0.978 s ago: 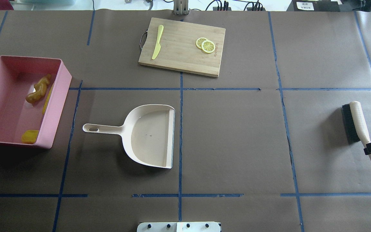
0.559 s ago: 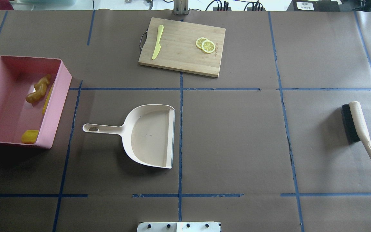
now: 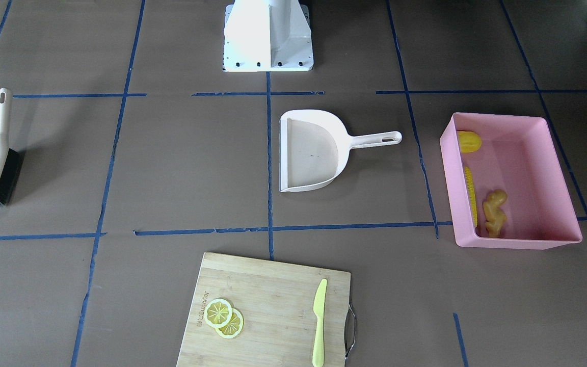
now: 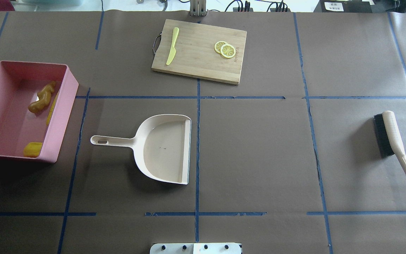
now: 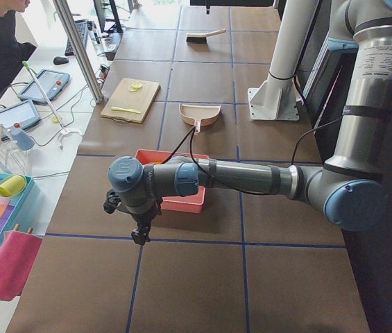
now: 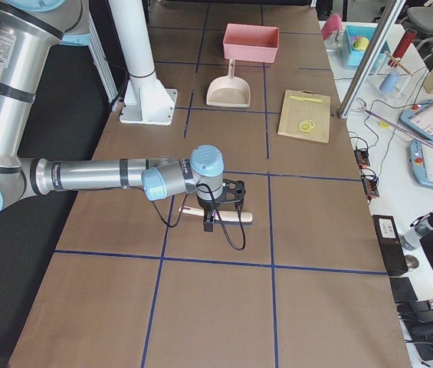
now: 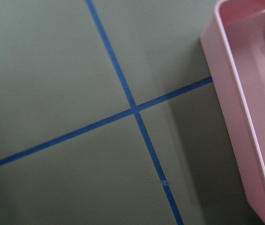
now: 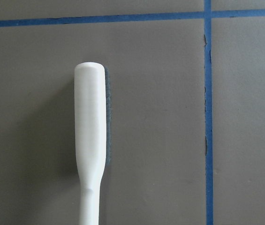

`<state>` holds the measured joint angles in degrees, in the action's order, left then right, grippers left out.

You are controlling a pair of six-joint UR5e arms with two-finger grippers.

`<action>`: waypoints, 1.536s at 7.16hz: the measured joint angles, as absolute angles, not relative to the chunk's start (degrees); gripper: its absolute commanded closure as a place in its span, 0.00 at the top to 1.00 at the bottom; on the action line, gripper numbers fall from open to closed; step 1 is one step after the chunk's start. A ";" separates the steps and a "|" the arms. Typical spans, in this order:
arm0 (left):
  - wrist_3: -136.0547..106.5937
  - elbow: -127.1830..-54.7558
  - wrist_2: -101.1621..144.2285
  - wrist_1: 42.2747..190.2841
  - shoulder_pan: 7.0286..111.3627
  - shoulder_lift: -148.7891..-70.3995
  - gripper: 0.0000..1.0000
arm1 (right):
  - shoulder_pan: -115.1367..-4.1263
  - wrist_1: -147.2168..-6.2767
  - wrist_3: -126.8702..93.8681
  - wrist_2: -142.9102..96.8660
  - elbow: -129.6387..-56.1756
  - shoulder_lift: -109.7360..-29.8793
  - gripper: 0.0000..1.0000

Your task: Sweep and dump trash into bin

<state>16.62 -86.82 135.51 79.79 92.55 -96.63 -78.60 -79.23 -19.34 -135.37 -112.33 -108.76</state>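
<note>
The pink bin (image 4: 63,113) stands at the table's left end. In it lie the trash pieces: the ginger root (image 4: 42,97), the corn cob (image 4: 51,110) along the right wall, and the yellow lump (image 4: 32,149) in the near corner. The cream dustpan (image 4: 164,148) lies empty mid-table. The brush (image 4: 393,141) lies flat at the right end. No gripper shows in the overhead or front views. In the exterior left view my left gripper (image 5: 137,234) hangs beside the bin. In the exterior right view my right gripper (image 6: 214,221) hangs over the brush. Both are open.
A wooden cutting board (image 4: 196,67) at the back holds a yellow-green knife (image 4: 172,46) and two lemon slices (image 4: 225,49). The robot base (image 3: 268,35) is at the near middle. The left wrist view shows the bin's corner (image 7: 245,117); the right wrist view shows the brush's back (image 8: 91,136).
My right gripper was at the brush's handle a second ago, then drew off past the overhead view's right edge. The brush stays on the table. Bin, trash and dustpan have not moved.
</note>
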 measured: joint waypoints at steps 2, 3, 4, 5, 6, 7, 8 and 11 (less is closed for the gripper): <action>12.02 -86.04 135.84 80.81 93.55 -93.29 1.00 | -81.66 -82.81 -16.89 -136.50 -112.32 -107.03 1.00; 11.34 -86.04 135.87 82.40 93.64 -91.54 1.00 | -82.16 -83.96 -16.63 -136.55 -112.30 -106.20 1.00; 11.10 -86.52 135.79 83.50 93.70 -90.32 1.00 | -82.37 -84.63 -16.48 -136.43 -112.21 -105.71 1.00; 10.93 -87.55 135.62 83.96 93.72 -89.12 1.00 | -82.54 -84.92 -16.40 -136.29 -112.13 -105.43 1.00; 10.81 -88.36 135.47 84.12 93.71 -87.96 1.00 | -82.69 -85.02 -16.34 -136.14 -111.90 -105.22 1.00; 10.71 -88.93 135.43 84.15 93.70 -87.40 1.00 | -82.70 -85.06 -16.29 -135.98 -111.50 -105.06 1.00; 10.51 -90.00 135.39 84.06 93.67 -87.38 1.00 | -82.71 -85.06 -16.25 -135.92 -110.69 -104.40 1.00; 8.10 -93.08 134.88 83.43 93.07 -88.97 1.00 | -82.73 -84.88 -15.92 -135.73 -105.96 -100.73 1.00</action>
<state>8.10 -93.08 134.88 83.43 93.07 -88.97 -82.73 -84.88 -15.92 -135.73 -105.96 -100.73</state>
